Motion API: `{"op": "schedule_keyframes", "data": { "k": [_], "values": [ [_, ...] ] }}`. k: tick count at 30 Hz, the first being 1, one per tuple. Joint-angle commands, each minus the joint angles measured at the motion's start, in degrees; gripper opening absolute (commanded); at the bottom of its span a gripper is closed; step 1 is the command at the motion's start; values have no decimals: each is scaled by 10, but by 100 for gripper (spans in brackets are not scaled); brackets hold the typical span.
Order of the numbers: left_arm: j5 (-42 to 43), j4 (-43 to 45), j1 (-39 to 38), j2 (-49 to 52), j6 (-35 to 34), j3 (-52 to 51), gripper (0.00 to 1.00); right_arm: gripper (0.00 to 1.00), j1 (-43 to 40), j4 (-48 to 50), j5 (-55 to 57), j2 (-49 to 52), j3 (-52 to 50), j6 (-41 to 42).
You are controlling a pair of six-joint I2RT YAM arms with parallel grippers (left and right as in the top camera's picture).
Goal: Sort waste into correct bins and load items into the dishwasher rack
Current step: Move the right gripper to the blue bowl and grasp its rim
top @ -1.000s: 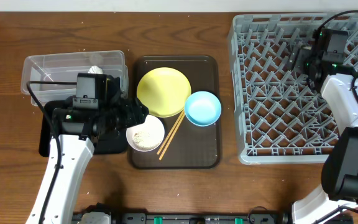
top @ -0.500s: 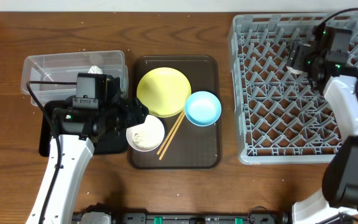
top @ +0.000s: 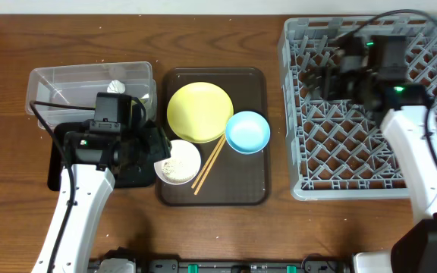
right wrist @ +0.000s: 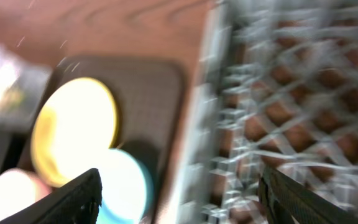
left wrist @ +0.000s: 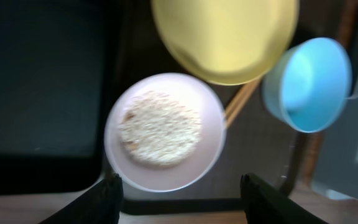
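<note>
Left claw (left wrist: 182, 182) hangs with fingers apart, holding nothing, by the white bowl (top: 177, 161) of rice (left wrist: 160, 127) on the brown tray (top: 253, 189). Yellow plate (top: 199, 111), blue bowl (top: 247, 131) and chopsticks (top: 209, 164) sit there too. Right claw (right wrist: 179, 193), fingers apart and empty, is over the grey rack (top: 355, 152).

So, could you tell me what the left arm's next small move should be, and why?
Probably lower the left gripper onto the white bowl at its near rim. Its jaws stand open and empty just short of that rim, and the bowl holds rice that likely must be tipped out first.
</note>
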Motion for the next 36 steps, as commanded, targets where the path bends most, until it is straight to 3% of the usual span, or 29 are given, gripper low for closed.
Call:
{"op": "schedule_keyframes", "data": {
  "k": [1, 10, 17, 26, 34, 36],
  "values": [
    [-46, -9, 3, -2, -1, 3, 63, 79, 54, -8, -31, 1, 3, -45],
    [-50, -11, 3, -2, -3, 3, 63, 77, 183, -22, 101, 38, 2, -52],
    [-50, -12, 3, -2, -3, 3, 63, 70, 222, -25, 219, 107, 2, 36],
    [-50, -14, 3, -2, -3, 3, 64, 48, 225, -33, 212, 190, 2, 78],
    [-49, -14, 3, -2, -3, 3, 64, 2, 231, -44, 213, 216, 2, 78],
    [-50, -14, 3, -2, -3, 3, 64, 1, 231, -43, 213, 210, 3, 78]
  ]
}}
